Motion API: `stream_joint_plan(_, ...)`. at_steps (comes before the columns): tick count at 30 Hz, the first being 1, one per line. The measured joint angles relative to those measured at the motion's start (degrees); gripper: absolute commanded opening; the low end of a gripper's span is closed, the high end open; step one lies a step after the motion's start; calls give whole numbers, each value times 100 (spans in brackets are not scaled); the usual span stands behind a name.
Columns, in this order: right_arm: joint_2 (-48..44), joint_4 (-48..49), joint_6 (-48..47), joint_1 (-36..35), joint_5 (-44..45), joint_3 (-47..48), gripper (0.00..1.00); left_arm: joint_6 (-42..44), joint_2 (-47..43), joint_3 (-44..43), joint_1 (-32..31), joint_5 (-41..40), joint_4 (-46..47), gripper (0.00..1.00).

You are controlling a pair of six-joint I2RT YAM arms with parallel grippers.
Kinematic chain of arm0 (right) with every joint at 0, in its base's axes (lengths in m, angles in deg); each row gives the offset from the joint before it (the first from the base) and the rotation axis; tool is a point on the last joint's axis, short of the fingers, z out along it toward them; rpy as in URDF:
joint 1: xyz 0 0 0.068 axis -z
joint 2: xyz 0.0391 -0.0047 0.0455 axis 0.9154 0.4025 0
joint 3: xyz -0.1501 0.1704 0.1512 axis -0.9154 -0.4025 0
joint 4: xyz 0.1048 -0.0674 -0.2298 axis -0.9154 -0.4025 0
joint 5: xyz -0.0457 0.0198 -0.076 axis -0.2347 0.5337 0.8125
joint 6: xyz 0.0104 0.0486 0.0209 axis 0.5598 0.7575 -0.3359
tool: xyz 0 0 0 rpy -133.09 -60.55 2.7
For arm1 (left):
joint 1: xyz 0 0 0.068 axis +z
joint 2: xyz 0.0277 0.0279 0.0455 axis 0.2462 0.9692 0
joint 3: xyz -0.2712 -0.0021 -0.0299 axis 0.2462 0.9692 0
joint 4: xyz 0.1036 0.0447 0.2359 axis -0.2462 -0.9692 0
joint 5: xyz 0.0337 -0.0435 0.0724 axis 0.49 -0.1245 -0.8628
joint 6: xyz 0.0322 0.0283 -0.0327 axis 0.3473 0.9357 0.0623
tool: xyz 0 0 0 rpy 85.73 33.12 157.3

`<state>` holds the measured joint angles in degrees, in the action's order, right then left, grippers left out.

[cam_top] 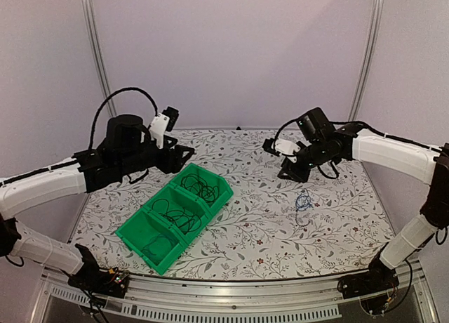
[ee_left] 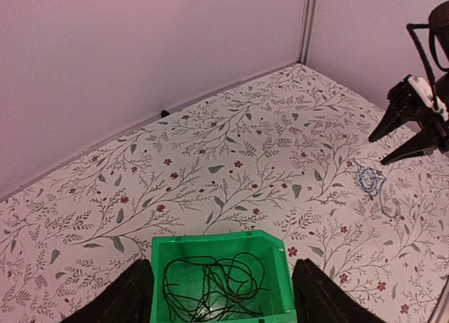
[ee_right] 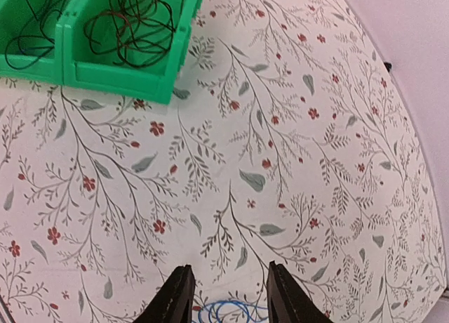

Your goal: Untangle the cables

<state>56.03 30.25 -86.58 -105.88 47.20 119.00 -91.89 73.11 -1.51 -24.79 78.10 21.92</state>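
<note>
Thin black cables [cam_top: 198, 188] lie coiled in the far compartment of a green bin [cam_top: 133, 229], more black cables [cam_top: 175, 214] in the middle one and a thin one [cam_top: 156, 247] in the near one. A blue cable [cam_top: 302, 201] lies coiled on the floral cloth to the right; it also shows in the left wrist view [ee_left: 370, 180] and in the right wrist view [ee_right: 231, 312]. My left gripper [cam_top: 184, 156] is open and empty above the bin's far end [ee_left: 217, 247]. My right gripper [cam_top: 287, 170] is open and empty, hovering above the blue cable.
The floral cloth [cam_top: 252, 225] covers the table. Pale walls stand behind and at both sides. The bin lies diagonally at centre left.
</note>
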Motion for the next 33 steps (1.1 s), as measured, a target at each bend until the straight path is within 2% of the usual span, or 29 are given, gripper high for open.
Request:
stream_joint_plan(3,-577,-42,4,494,120,-914,37,-2,748,-442,-691,120,35,67)
stream_joint_plan(9,-1707,-107,-9,841,199,-2210,36,-223,2662,-1733,-1484,599,131,64)
stream_joint_plan(15,-2184,37,81,1843,256,-2629,42,-767,5128,-3637,-2153,846,42,59)
stream_joint_plan(20,-2295,297,280,2498,289,-2785,46,-1021,6360,-4651,-2411,968,-144,58)
stream_joint_plan(23,-2304,389,387,2653,289,-2839,47,-1139,7034,-5263,-2465,1060,-278,57)
stream_joint_plan(26,-2304,450,452,2680,278,-2863,47,-1215,7359,-5495,-2468,1189,-326,55)
stream_joint_plan(33,-2319,540,503,2688,262,-2924,48,-1353,7698,-5910,-2468,1519,-308,42)
